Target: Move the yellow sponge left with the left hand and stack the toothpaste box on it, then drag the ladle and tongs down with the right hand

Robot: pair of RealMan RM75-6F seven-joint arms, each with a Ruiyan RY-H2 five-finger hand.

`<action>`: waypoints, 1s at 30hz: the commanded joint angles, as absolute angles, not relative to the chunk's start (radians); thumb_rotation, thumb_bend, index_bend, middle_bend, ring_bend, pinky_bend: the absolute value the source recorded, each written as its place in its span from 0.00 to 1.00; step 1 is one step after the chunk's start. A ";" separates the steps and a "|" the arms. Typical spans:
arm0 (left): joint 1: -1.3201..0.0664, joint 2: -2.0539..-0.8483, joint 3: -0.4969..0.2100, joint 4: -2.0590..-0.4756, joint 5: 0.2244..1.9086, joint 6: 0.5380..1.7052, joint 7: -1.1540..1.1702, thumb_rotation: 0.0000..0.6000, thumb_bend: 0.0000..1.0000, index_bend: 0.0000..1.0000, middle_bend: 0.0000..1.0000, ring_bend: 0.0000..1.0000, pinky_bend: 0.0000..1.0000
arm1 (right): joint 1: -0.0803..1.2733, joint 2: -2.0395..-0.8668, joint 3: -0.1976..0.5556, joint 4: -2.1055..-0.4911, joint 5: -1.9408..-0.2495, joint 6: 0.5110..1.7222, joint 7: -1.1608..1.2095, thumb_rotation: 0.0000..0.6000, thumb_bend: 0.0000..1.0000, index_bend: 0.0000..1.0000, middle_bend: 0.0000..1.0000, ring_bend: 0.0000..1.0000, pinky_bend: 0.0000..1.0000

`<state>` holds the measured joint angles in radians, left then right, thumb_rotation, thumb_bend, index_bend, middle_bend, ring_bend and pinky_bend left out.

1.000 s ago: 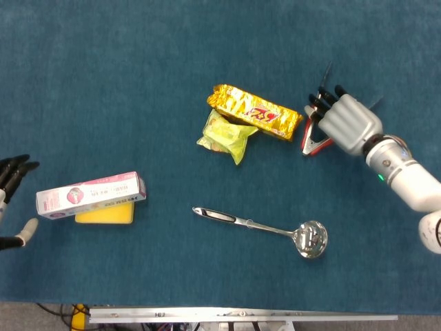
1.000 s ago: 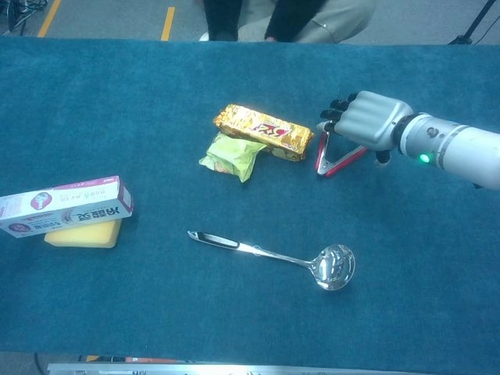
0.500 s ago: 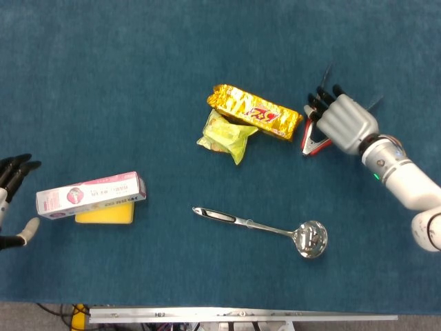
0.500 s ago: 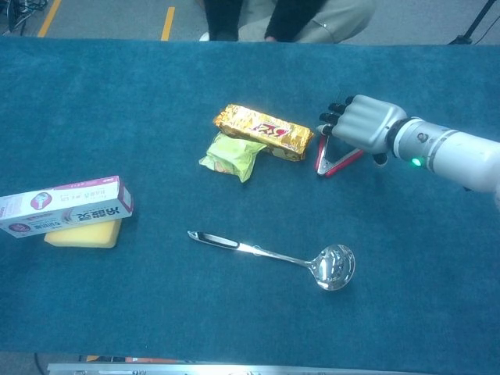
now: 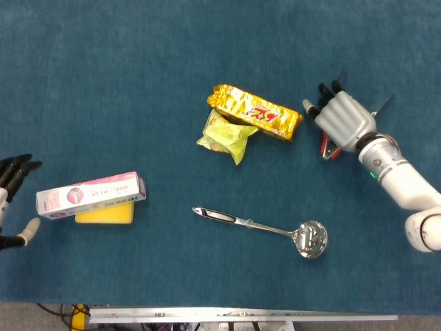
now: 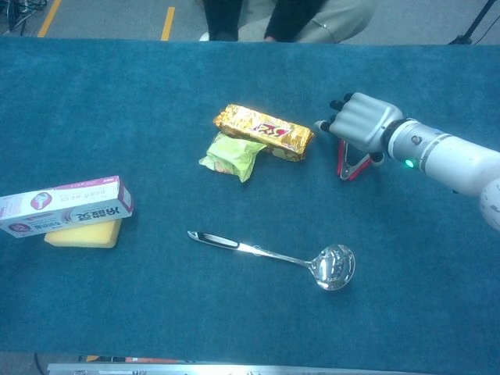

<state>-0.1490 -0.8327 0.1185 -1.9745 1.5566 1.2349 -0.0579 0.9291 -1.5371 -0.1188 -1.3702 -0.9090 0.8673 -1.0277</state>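
Note:
The white and pink toothpaste box (image 5: 89, 195) lies on top of the yellow sponge (image 5: 103, 214) at the left; the chest view shows the same box (image 6: 66, 205) on the sponge (image 6: 82, 233). My left hand (image 5: 12, 200) hovers at the left edge, fingers spread, apart from the box. The steel ladle (image 5: 265, 229) lies in the lower middle, bowl to the right. My right hand (image 5: 342, 121) curls over the top end of the red tongs (image 5: 331, 147) and grips them; their lower end sticks out below the hand (image 6: 361, 121). The tongs (image 6: 349, 162) lie just right of the gold packet.
A gold foil snack packet (image 5: 255, 112) lies in the middle, overlapping a green packet (image 5: 226, 135) below it. A blue cloth covers the table. The table's front edge (image 5: 241, 316) runs along the bottom. A person sits beyond the far edge (image 6: 281, 19).
My right hand has stayed about in place by the gold packet, and the tongs shifted slightly right under it, turning more upright. The left hand, box, sponge and ladle have stayed put.

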 commanded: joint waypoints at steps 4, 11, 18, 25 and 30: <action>-0.150 -0.835 0.118 -1.973 1.559 1.233 -0.061 1.00 0.34 0.11 0.07 0.05 0.19 | 0.922 -1.531 -0.119 -1.376 -0.930 0.871 -1.013 1.00 0.00 0.16 0.40 0.14 0.19; -0.151 -0.836 0.118 -1.973 1.562 1.233 -0.061 1.00 0.34 0.11 0.07 0.05 0.19 | 0.910 -1.517 -0.124 -1.395 -0.984 0.871 -0.979 1.00 0.00 0.20 0.45 0.20 0.22; -0.147 -0.832 0.119 -1.971 1.559 1.237 -0.063 1.00 0.34 0.11 0.07 0.05 0.19 | 0.893 -1.448 -0.112 -1.497 -1.067 0.898 -0.898 1.00 0.00 0.20 0.46 0.21 0.23; -0.153 -0.836 0.117 -1.974 1.561 1.230 -0.057 1.00 0.34 0.11 0.07 0.05 0.19 | 0.876 -1.351 -0.107 -1.665 -1.197 0.940 -0.819 1.00 0.00 0.20 0.46 0.21 0.23; -0.151 -0.833 0.118 -1.983 1.565 1.235 -0.047 1.00 0.34 0.11 0.07 0.05 0.19 | 0.869 -1.320 -0.109 -1.756 -1.269 0.937 -0.777 1.00 0.00 0.20 0.46 0.21 0.23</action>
<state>-0.1516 -0.8334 0.1180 -1.9829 1.5647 1.2345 -0.0476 0.8745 -1.3378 -0.1082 -1.7277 -1.2417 0.9355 -0.7971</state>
